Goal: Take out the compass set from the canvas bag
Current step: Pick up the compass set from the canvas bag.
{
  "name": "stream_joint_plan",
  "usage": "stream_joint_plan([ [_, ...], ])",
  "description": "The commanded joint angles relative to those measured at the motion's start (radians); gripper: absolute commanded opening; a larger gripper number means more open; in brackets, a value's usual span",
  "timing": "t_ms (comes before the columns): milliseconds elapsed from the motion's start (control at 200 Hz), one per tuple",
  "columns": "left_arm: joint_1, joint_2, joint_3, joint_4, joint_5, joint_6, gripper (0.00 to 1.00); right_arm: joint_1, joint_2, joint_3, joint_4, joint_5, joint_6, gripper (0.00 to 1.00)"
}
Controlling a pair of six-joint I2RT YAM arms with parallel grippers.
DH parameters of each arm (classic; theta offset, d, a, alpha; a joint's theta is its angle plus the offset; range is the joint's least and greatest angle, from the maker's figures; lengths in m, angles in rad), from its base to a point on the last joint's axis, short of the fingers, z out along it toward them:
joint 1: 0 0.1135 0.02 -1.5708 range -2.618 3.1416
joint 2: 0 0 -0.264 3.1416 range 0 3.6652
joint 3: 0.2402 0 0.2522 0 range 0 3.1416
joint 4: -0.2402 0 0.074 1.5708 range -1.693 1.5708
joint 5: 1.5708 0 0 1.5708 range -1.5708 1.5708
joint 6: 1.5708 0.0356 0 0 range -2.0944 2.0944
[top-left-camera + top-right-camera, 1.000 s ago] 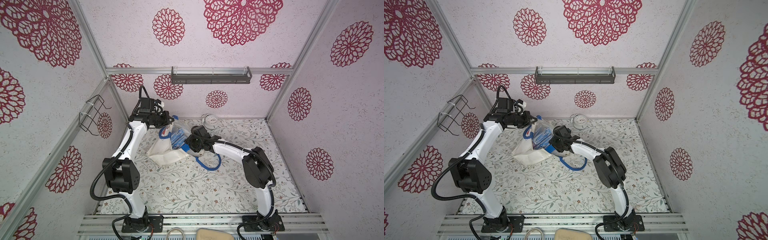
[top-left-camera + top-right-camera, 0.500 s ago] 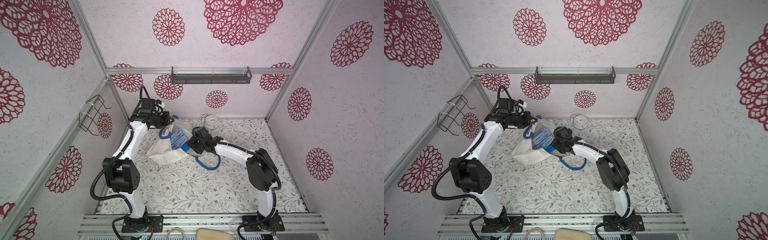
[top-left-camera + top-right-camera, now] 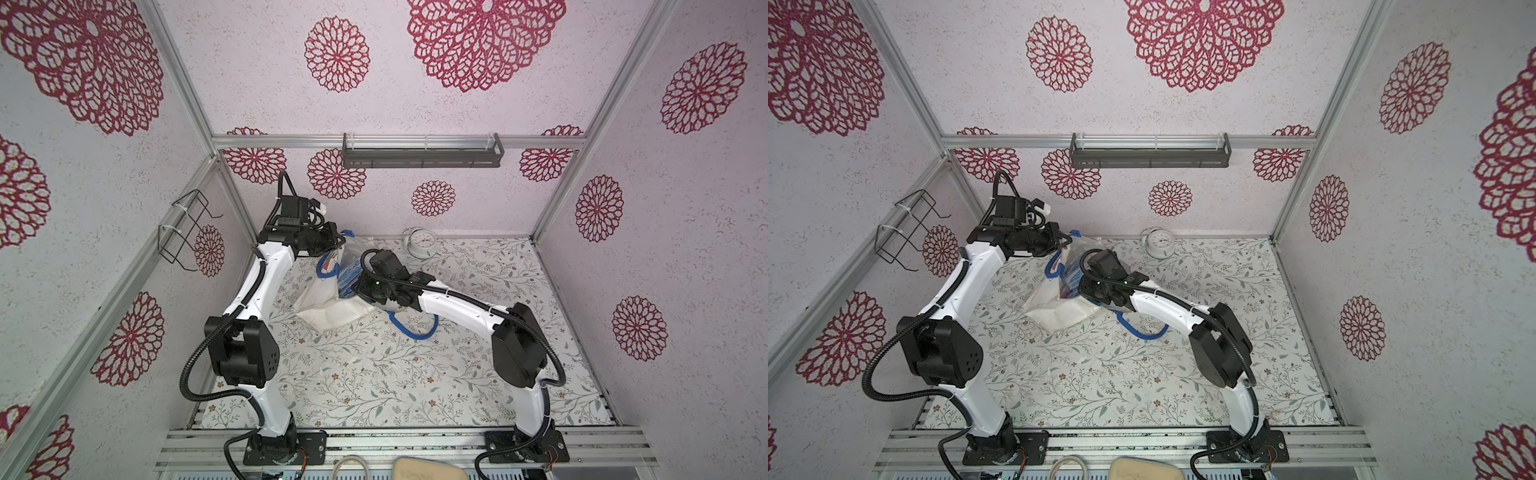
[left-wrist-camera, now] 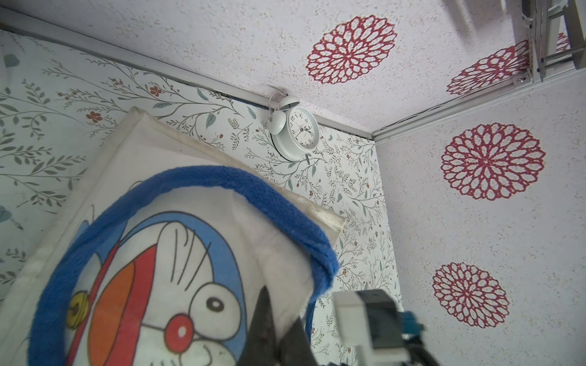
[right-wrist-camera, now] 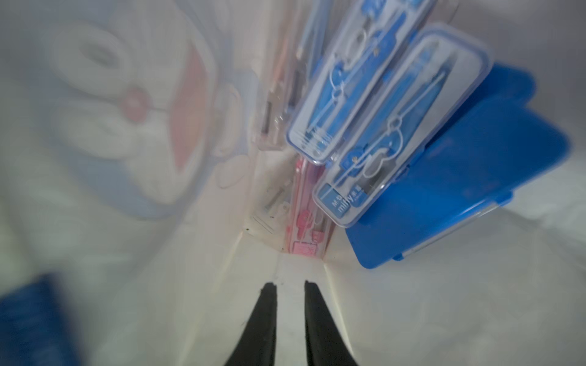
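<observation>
Inside the canvas bag point(image 3: 328, 309) your right gripper point(image 5: 290, 283) narrows to an empty slit, short of the compass set point(image 5: 402, 126); left gripper point(image 4: 279, 313) pinches the rim.

Pale walls point(image 3: 390, 112), red floral medallions point(image 3: 337, 54); leaf-print tabletop point(image 3: 374, 374); grey shelf point(image 3: 422, 156) high at back; wire rack point(image 3: 185, 232) at side.

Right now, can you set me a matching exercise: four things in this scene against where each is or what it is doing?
Things:
1 alarm clock
2 left end effector
3 right end effector
4 grey shelf

Places or states:
A reaching inside the canvas bag
B mounted on the back wall
C on the table, by the back wall
D shut on the canvas bag's rim

Pairs: 1-C, 2-D, 3-A, 4-B
</observation>
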Motion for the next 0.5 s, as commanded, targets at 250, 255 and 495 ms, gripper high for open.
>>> stream_joint_plan([
  [250, -0.008, 0.028, 0.155, -0.117, -0.203, -0.022, 0.0, 0.067, -0.013, -0.04, 0.051, -0.281, -0.053, 0.2],
  [255, -0.008, 0.028, 0.155, -0.117, -0.203, -0.023, 0.0, 0.067, -0.014, -0.041, 0.051, -0.283, -0.053, 0.2],
  [495, -0.045, 0.021, 0.142, -0.102, -0.182, -0.008, 0.0, 0.013, 0.009, -0.062, 0.033, -0.234, 0.026, 0.34],
])
